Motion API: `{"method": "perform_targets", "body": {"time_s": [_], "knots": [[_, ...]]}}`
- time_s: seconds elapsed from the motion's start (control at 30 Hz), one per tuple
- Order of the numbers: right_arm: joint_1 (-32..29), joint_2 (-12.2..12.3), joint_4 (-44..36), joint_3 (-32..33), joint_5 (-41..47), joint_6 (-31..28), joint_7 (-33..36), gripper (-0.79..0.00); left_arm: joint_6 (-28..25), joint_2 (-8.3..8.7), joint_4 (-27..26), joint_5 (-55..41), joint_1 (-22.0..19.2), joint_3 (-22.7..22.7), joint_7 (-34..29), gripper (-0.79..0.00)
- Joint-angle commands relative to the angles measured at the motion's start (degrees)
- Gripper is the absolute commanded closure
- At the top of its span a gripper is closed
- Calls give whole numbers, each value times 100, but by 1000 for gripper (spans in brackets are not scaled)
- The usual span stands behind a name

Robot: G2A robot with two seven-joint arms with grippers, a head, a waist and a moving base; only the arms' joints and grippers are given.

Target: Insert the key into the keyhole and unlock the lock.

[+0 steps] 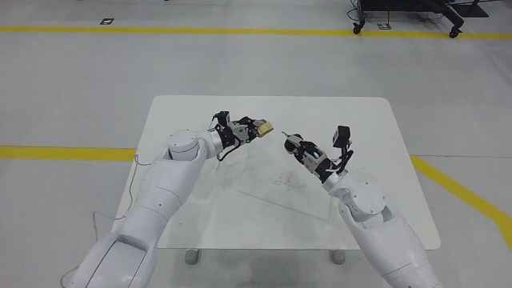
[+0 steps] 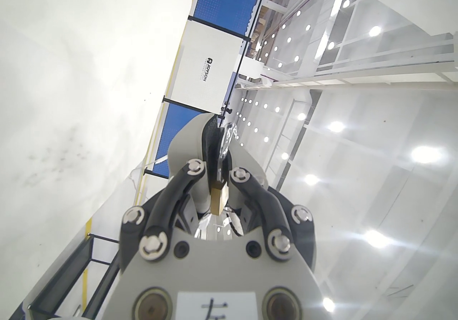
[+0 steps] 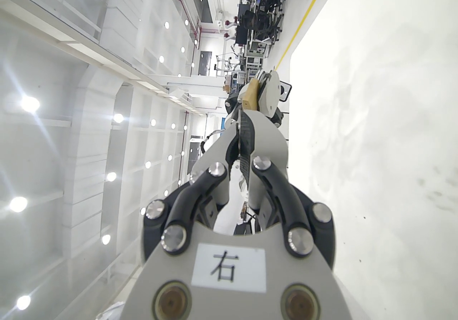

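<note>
The left gripper (image 1: 253,128) was clenched on the lock (image 1: 265,128), with its fingers drawn together on it. The brass body projected beyond the fingertips toward the right gripper (image 1: 290,141). In the left wrist view, the brass body showed between the two fingers, with a bright metal part at their tips.

The right gripper was closed on the key (image 3: 233,146), which showed as a thin metal edge between the pads. How far the key protruded past the fingertips could not be told.

The two grippers faced each other tip to tip, near but apart. The lock sat just ahead of the right gripper, with a gap between them. Both tools were held above the middle of the white table (image 1: 344,116). Faint dark scuff marks (image 1: 282,181) lay on the surface near the right gripper, on the robot's side of it
</note>
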Motion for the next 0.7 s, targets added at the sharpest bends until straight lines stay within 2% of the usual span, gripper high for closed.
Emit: {"method": "perform_targets", "body": {"time_s": [0.0, 0.13, 0.27, 0.67], "knots": [[-7, -22, -73, -92, -153, 99, -279, 0, -7, 7, -48, 97, 22, 17, 48, 0], [1, -87, -205, -319, -286, 463, -754, 0, -19, 18, -115, 115, 54, -13, 114, 0], [116, -155, -215, -482, -68, 902, -908, 0, -24, 28, -166, 185, 76, -16, 139, 0], [233, -236, -244, -581, -74, 1126, -1058, 0, -38, 34, -257, 376, 114, 25, 257, 0]]}}
